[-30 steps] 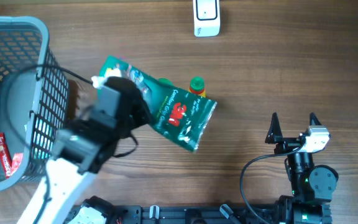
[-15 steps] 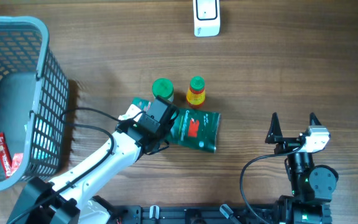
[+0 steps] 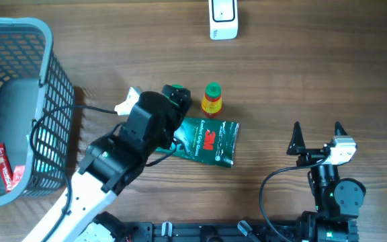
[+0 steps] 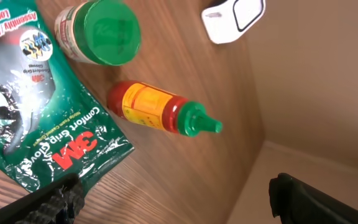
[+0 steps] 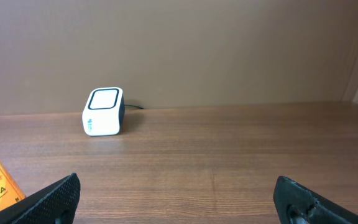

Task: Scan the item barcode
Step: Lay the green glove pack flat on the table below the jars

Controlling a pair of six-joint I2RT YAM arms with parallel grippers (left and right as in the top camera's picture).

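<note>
Overhead, pouch: the green 3M pouch (image 3: 209, 141) lies flat beside the sauce bottle (image 3: 211, 98), well apart from the scanner (image 3: 223, 19).
Overhead, right gripper (image 3: 316, 134): fully spread, empty.
Left wrist, left gripper (image 4: 173, 208): my fingers stand wide, holding nothing.
Right wrist: the scanner stands unused.
Progress: I judge this pouch finished; 1 red packet (image 3: 2, 168) waits in the basket (image 3: 19, 27).
Change: 1 second ago I held the pouch aloft; now it is released.

Grey basket (image 3: 54, 114); sauce bottle (image 3: 211, 99); green-lidded jar (image 4: 101, 34)
</note>
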